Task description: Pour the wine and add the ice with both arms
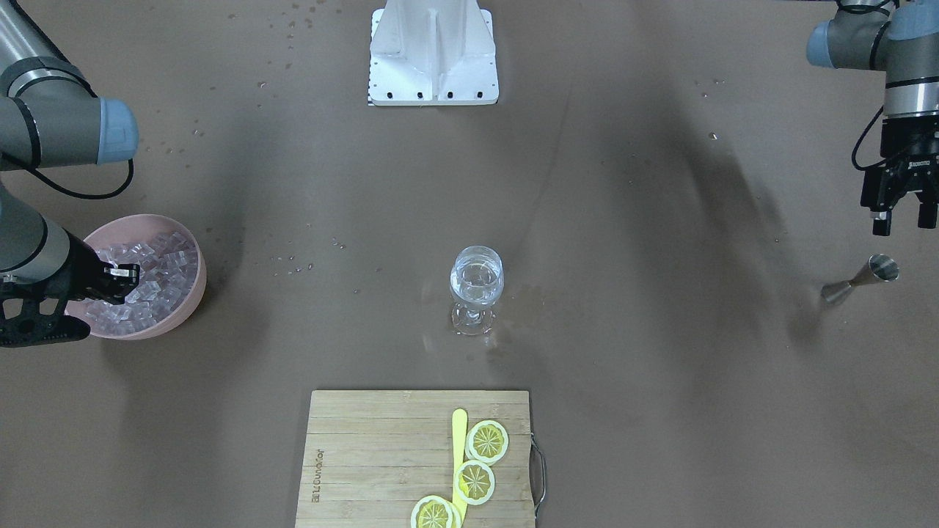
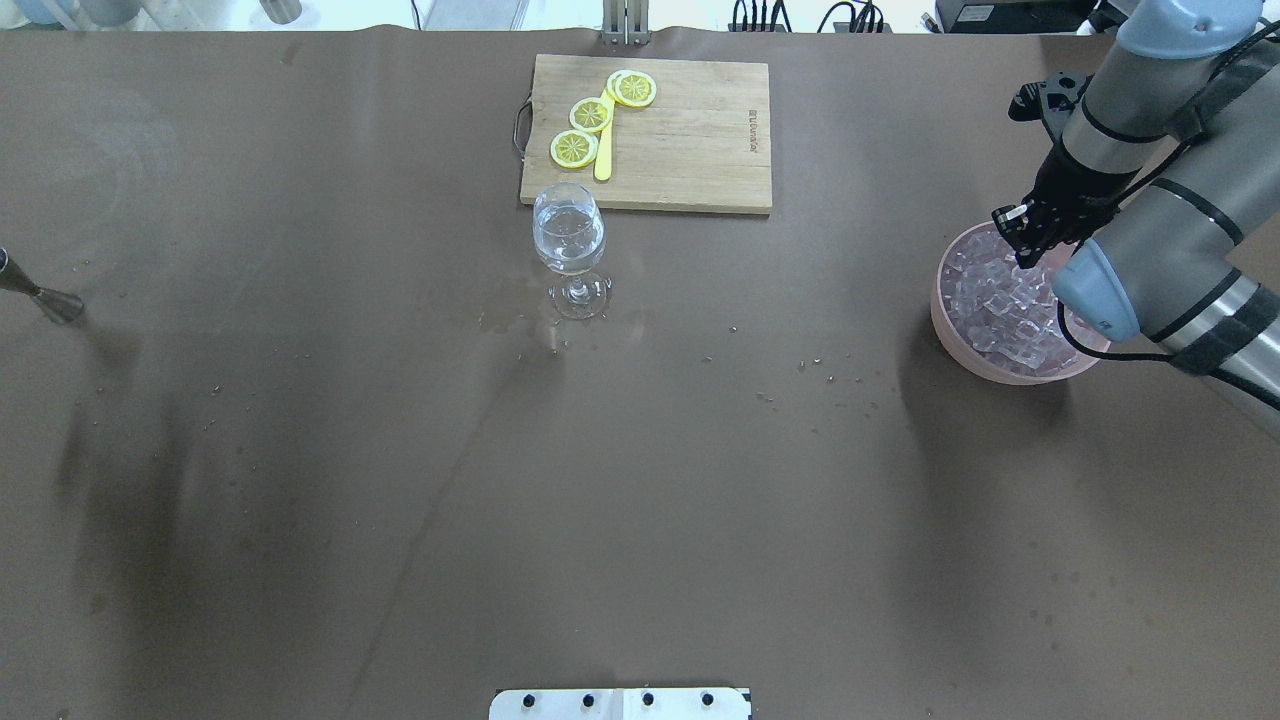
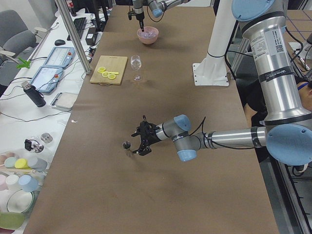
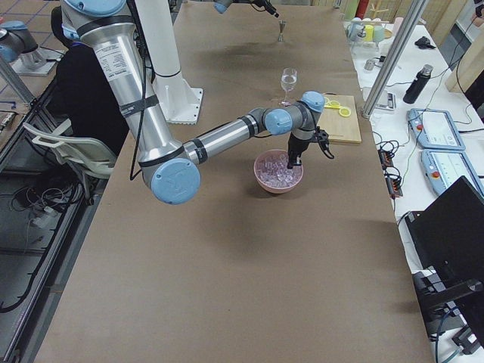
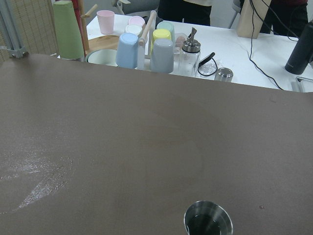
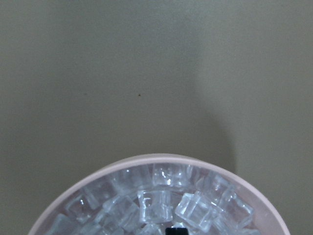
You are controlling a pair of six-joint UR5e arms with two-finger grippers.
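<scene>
1. Right gripper [image 1: 123,284]: over the pink bowl [image 1: 192,297], tips just above the ice [image 1: 165,265]. The jaws are shut; whether they pinch a cube cannot be told.
2. Left gripper [image 1: 904,221]: jaws spread and holding nothing, raised above the table [image 1: 660,367] near the robot's side of the jigger [image 1: 869,275].
3. Ice: a pile of clear cubes filling the bowl at the table's right end.
4. Glass [image 1: 477,265]: stemmed and upright at mid-table, between the base bracket [image 1: 433,55] and the board [image 1: 374,455]. It is well apart from both grippers.
5. Wine [image 1: 475,290]: a clear liquid low in the glass's bowl. Wet marks lie on the table around the foot.
6. Jigger: metal, at the left end of the table, mouth up in the left wrist view.
7. Board: wooden, bearing 3 lemon slices [image 1: 488,441] and 1 yellow knife [image 1: 459,433], the slices touching the knife.
</scene>
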